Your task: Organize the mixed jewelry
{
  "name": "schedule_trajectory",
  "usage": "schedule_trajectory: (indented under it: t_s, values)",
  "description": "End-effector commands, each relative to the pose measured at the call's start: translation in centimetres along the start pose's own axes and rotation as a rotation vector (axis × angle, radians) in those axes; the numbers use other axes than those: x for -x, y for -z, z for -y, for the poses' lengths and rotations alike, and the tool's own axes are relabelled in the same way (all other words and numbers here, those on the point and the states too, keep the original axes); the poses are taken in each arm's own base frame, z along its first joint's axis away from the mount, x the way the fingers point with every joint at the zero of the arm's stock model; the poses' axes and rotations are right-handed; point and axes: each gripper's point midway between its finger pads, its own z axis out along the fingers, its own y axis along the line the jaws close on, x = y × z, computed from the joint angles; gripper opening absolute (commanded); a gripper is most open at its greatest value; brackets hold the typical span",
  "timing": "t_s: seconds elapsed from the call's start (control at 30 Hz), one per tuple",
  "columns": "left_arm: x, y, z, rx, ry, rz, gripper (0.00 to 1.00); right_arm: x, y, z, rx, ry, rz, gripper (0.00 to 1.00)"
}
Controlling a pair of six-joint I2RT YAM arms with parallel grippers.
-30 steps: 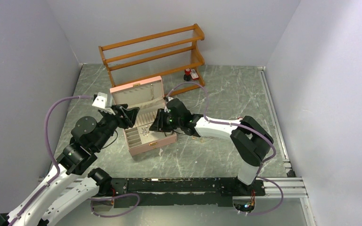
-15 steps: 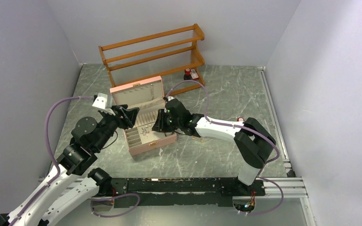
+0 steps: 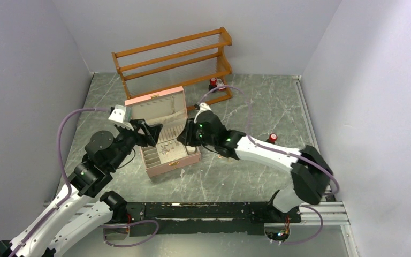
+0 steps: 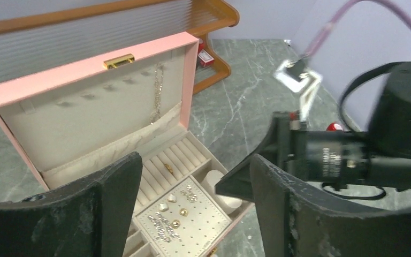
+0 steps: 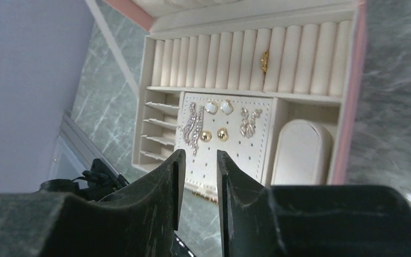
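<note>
The left fingers (image 4: 195,166) gape wide and empty; the right fingers (image 5: 199,155) stand narrowly apart, nothing visible between them, both at the open pink box (image 3: 174,162) at centre frame. The jewelry (image 5: 214,127) sits on its cream pad (image 5: 257,147) inside; the crowding arms could collide or knock earrings loose.

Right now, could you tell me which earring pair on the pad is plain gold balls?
The round gold pair, right beside the white studs; the long crystal drops and shorter drops flank it.
</note>
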Motion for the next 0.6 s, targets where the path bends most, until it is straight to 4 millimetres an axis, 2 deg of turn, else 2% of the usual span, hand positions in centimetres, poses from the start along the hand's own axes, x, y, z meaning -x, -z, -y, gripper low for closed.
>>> schedule_trajectory:
  t_s: [0.0,0.03,0.17,0.27,0.33,0.43,0.57]
  values:
    - [0.2,0.5,0.4,-0.021,0.012,-0.016,0.96,1.5,4.3,2.2,-0.119,-0.002,0.106,0.33]
    - [0.0,0.7,0.3,-0.021,0.012,-0.020,0.99,1.4,5.3,3.2,-0.159,-0.009,0.121,0.34]
    - [-0.5,2.4,-0.9,0.031,0.048,-0.020,1.00,-0.3,9.1,7.6,-0.334,-0.040,0.122,0.44]
    - [-1.1,3.5,-1.5,0.055,0.084,-0.023,1.00,-2.2,11.3,10.7,-0.447,-0.051,0.105,0.54]
    - [-1.8,3.9,-1.3,0.042,0.100,-0.055,1.00,-3.0,12.4,12.3,-0.501,-0.057,0.105,0.57]
    - [-3.1,4.1,-0.6,0.008,0.123,-0.125,1.00,-3.9,12.9,14.0,-0.550,-0.042,0.087,0.57]
    - [-4.9,4.1,0.7,-0.057,0.131,-0.219,1.00,-5.1,12.4,16.0,-0.614,0.031,0.013,0.55]
